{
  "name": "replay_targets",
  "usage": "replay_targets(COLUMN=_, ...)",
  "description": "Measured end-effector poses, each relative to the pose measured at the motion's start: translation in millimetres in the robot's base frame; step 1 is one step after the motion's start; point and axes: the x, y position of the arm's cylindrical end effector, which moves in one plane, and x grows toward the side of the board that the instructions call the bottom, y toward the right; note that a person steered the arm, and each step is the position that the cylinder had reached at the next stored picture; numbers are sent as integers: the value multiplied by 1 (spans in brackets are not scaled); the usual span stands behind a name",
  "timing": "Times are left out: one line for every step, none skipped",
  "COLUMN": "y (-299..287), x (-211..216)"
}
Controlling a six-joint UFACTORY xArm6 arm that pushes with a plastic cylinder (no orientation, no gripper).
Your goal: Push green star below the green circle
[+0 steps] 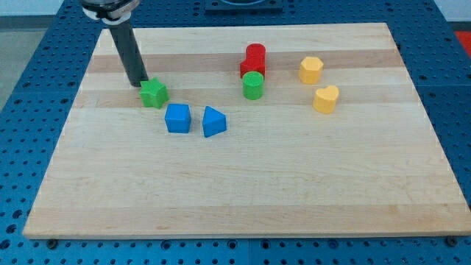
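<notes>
Camera view: wooden desk (pixel 243 191) on a blue perforated base (pixel 29 81). No claw on this arm, so nothing open or shut and nothing held, just a dark rod coming down from the view's top left. My tip (pixel 140 83) sits at the upper-left edge of the green star (pixel 154 93), touching it or very nearly, hard to tell which. Green star is in the left part of the desk, well apart from the green circle (pixel 253 85), which is to its right, near the desk's middle-top. Star is roughly level with the circle, not below it. Red blocks (pixel 253 60) sit right behind the green circle toward the view's top, touching it; looks like two red pieces packed together, shapes unclear. Blue cube (pixel 177 118) is just below and right of the green star, near but apart. Blue triangle-like block (pixel 213 121) is just beside the cube on its right, small gap between them. Two yellow blocks on the right: one (pixel 310 70) higher, another (pixel 326 99) lower and slightly right, near each other, not touching; exact shapes unclear.
</notes>
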Motion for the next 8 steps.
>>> replay_targets(y=0, x=12)
replay_targets(y=0, x=15)
replay_targets(y=4, x=28)
replay_targets(y=19, x=36)
replay_targets(y=41, x=36)
replay_targets(y=58, x=40)
replay_targets(y=65, x=56)
replay_targets(y=68, x=68)
